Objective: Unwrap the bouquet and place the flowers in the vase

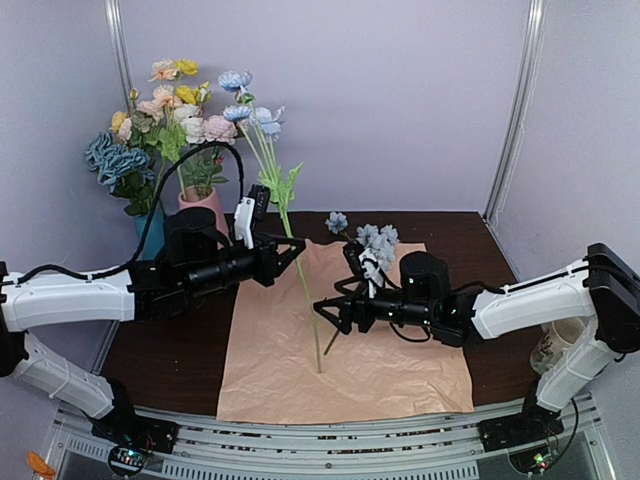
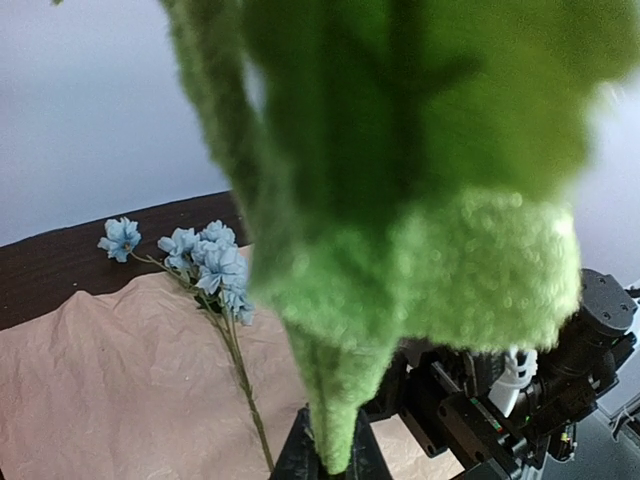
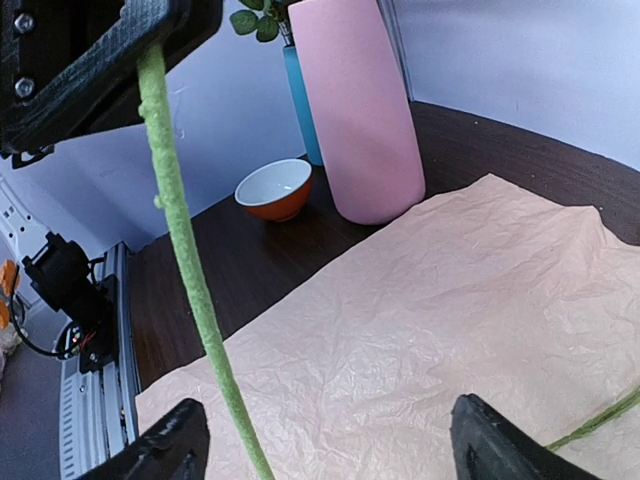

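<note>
Light, bendy blue flower stem [image 1: 305, 290], best taken mid-length, is clamped by the left gripper [image 1: 288, 247] over the wrapping paper's [image 1: 400, 370] far edge; the right gripper [image 1: 325, 308] is spread wide.

Top view, centre to 6 o'clock: crinkled paper [image 1: 380, 370], peach-beige, unpatterned, on a dark brown table [image 1: 460, 235]. Crossing the paper is a long stem [image 1: 305, 290], fuzzy bright green, topped at 11 o'clock by light blue blooms [image 1: 250, 105]. At the paper's 12 o'clock edge lies a small sprig [image 1: 377, 240], pale blue. At 10 o'clock stands the vase [image 1: 200, 205], plain matte pink, under yellow, peach, pink and white flowers [image 1: 175, 100]. Beside it are a teal-blue vase [image 3: 300, 110] and a dusty-blue hydrangea [image 1: 110, 158]. The bowl [image 3: 275, 190] is orange-red outside, white inside. Left arm [image 1: 70, 298] and right arm [image 1: 530, 300]: white shells, black wrists. Walls [image 1: 400, 100]: pale lilac.
</note>
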Motion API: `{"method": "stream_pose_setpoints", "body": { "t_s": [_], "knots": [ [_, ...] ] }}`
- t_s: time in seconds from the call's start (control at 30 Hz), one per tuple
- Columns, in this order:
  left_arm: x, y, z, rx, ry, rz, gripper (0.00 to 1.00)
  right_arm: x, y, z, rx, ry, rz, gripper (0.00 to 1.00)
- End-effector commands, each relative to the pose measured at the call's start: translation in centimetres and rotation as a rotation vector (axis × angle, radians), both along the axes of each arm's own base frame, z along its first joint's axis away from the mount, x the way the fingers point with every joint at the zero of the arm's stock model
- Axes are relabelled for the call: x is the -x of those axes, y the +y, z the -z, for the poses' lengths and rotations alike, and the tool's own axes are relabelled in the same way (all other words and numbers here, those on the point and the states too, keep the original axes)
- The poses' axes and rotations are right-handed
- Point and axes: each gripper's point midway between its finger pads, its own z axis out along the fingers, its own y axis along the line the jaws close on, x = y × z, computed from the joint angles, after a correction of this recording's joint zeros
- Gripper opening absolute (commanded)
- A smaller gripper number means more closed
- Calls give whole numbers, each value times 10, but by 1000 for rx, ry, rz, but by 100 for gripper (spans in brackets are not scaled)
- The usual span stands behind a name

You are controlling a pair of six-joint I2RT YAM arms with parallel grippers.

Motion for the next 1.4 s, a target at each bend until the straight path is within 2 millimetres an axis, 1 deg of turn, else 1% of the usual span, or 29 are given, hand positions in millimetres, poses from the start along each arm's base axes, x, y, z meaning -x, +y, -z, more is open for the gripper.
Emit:
{"method": "stream_pose_setpoints", "body": {
  "t_s": [0.0, 0.03, 0.07, 0.27, 0.43, 0.5, 0.6, 0.77, 0.83, 1.0, 1.17, 1.37],
  "knots": [
    [-8, 18, -26, -59, -71, -85, 0, -7, -4, 8, 21, -13, 49, 97],
    [-10, 23, -30, -71, -78, -109, 0, -8, -5, 9, 22, -12, 56, 100],
    [-11, 28, -36, -79, -92, -129, 0, -9, -5, 10, 23, -13, 61, 100],
    [-15, 53, -69, -115, -176, -228, 0, -11, -6, 14, 32, -18, 75, 100],
    [-20, 77, -101, -169, -249, -334, 0, -13, -5, 20, 56, -12, 77, 100],
    [-21, 88, -119, -187, -275, -378, 0, -14, -5, 20, 60, -11, 77, 100],
    [-23, 112, -149, -194, -316, -477, 0, -14, -5, 20, 68, -15, 77, 100],
    [-20, 148, -202, -181, -402, -603, 0, -20, -7, 26, 104, -17, 106, 100],
    [-18, 159, -221, -177, -434, -633, 0, -21, -5, 29, 109, -12, 105, 100],
    [-23, 186, -259, -194, -503, -733, 0, -21, -2, 32, 113, -2, 95, 100],
    [-36, 202, -283, -215, -528, -801, 0, -21, -2, 34, 116, 2, 92, 100],
    [-55, 214, -296, -233, -542, -840, 0, -22, 0, 37, 127, 8, 92, 100]
  ]
}}
